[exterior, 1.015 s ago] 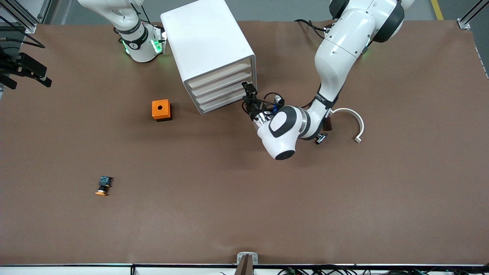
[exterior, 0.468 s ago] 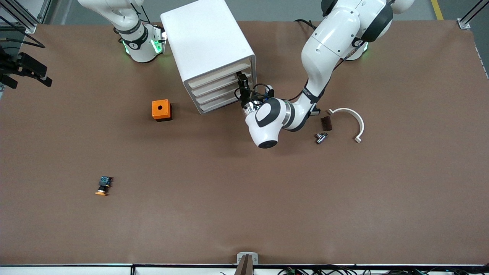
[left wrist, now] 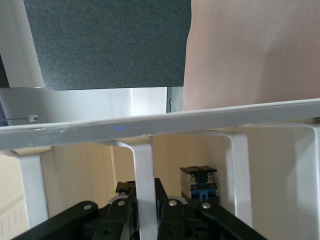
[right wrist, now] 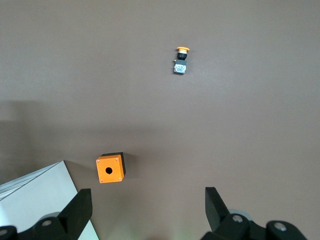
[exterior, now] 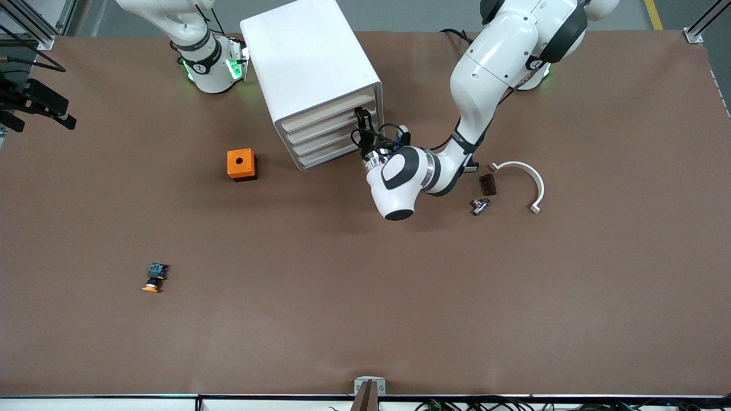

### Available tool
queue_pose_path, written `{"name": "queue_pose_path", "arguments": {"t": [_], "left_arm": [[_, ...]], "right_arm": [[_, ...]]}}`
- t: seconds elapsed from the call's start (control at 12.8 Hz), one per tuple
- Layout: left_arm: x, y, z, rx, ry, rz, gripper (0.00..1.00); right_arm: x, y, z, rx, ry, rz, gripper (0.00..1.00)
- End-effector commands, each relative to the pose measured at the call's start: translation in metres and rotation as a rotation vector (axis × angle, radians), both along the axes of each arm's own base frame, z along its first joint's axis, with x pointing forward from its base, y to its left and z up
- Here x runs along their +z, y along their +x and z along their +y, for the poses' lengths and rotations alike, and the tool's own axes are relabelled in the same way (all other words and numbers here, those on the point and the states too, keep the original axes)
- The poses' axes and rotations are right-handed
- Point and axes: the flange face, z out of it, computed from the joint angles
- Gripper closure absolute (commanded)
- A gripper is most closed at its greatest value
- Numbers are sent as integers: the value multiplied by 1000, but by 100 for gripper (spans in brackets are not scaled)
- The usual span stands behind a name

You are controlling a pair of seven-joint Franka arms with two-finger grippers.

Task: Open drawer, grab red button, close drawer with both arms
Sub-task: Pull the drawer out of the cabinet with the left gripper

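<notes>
1. Nearest the front camera lies the orange-capped button [exterior: 154, 278]; farther off, the orange box with a hole [exterior: 241, 164].
2. The left gripper [left wrist: 146, 220] is at a drawer below the top one [exterior: 334, 116] – fingers [left wrist: 119, 212] pinched on its white handle bar [left wrist: 145, 192], which runs between them.
3. A blue-backed button [left wrist: 199, 182] sits inside, just ahead.
4. The right gripper [right wrist: 145, 210] waits spread apart, high over the table.
5. No writing is legible.

Clearly a robotics lab. Two white arms [exterior: 491, 74] bolted along a wide brown table [exterior: 365, 319], aluminium frame posts [exterior: 699, 25] at its corners, loose cables [exterior: 457, 404] along the edge.
</notes>
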Motion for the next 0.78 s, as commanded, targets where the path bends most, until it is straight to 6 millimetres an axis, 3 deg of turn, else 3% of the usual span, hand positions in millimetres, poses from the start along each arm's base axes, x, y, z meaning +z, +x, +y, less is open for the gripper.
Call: {"name": "queue_pose_path", "arguments": {"t": [0.0,0.16,0.23,0.39,0.55,0.62,0.7], "left_arm": [[6,18,12,48,-6,13,90],[6,39,29,99,-13,16,89],[6,50,39,125,-15,17,89],[2,74,63,182,-10,16,88],[-2,99,87,257,-9,0,87],[-2,109,98,283,-9,-2,86],[0,119,109,303,-10,-8,86]], "right_arm": [[4,-4,-2,5,1,-7,0],[2,0,-3,2,-4,-2,0],[-16,10,-7,-12,-3,33,0],[-70,42,-7,-9,6,124,0],[-86,62,-19,-25,-5,135,0],[-107,72,-20,-25,-10,167,0],[-111,75,-22,-26,-12,169,0]]}}
